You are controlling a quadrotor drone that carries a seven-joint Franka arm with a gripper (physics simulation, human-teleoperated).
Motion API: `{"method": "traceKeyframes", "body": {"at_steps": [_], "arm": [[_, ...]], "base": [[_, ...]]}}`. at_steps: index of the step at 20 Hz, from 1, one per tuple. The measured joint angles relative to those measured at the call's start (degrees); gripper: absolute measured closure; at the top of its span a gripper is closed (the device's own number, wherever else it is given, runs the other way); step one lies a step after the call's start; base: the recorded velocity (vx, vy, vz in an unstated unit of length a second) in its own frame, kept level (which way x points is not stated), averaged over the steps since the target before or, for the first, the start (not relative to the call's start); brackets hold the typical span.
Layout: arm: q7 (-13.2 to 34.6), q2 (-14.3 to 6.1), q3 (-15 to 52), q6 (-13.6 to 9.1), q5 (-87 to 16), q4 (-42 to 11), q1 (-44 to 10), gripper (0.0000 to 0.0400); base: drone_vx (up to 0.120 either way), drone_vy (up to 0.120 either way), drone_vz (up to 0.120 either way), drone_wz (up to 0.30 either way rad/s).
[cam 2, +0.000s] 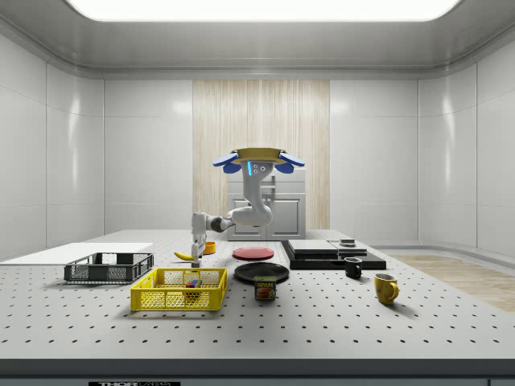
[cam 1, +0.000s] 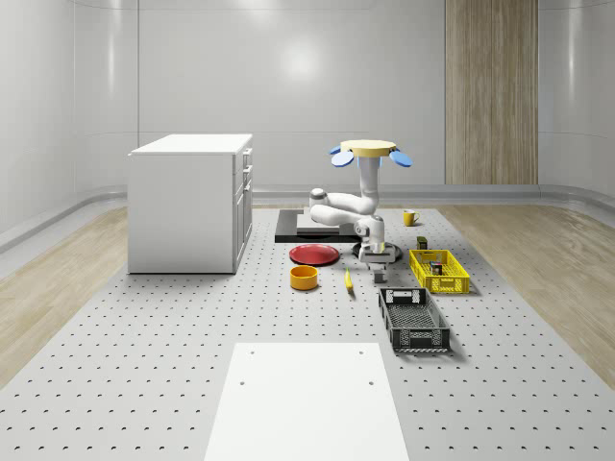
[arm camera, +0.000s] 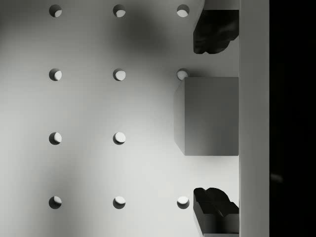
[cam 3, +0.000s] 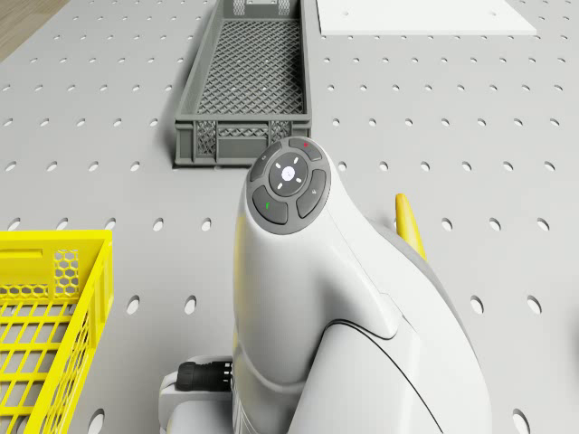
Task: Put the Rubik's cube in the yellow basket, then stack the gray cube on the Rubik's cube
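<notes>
The gray cube (arm camera: 207, 116) sits on the perforated table, and in the wrist view it lies between the two black fingertips (arm camera: 215, 32) with a gap on each side. My gripper (arm camera: 215, 121) is open and points straight down, low over the table (cam 1: 378, 267), beside the yellow basket (cam 1: 455, 284). The Rubik's cube (cam 2: 191, 283) lies inside that yellow basket (cam 2: 179, 301). The drone (cam 1: 368, 149) hovers above the table, between the red plate and the yellow basket, with the white arm (cam 3: 298, 298) folded down beneath it.
A gray basket (cam 1: 413, 322) lies toward the front and a banana (cam 1: 348, 280) just beside the gripper. An orange bowl (cam 1: 304, 278), red plate (cam 1: 314, 254), Spam can (cam 2: 265, 288), two mugs (cam 2: 385, 288), a black platform (cam 1: 307, 226) and a white cabinet (cam 1: 192, 202) stand around.
</notes>
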Motion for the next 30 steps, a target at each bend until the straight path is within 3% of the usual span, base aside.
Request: {"method": "traceKeyframes", "body": {"at_steps": [21,25,30], "arm": [[0.24,0.58,-4.15,1.67,-3.75,3.76,-3.61,0.0],[0.24,0.65,-4.48,1.75,-4.07,3.87,-3.69,0.0085],[0.23,0.74,-4.62,1.74,-4.23,3.92,-3.7,0.0131]], "base": [[0.0,0.0,0.0,0.0],[0.0,0.0,0.0,0.0],[0.0,0.0,0.0,0.0]]}}
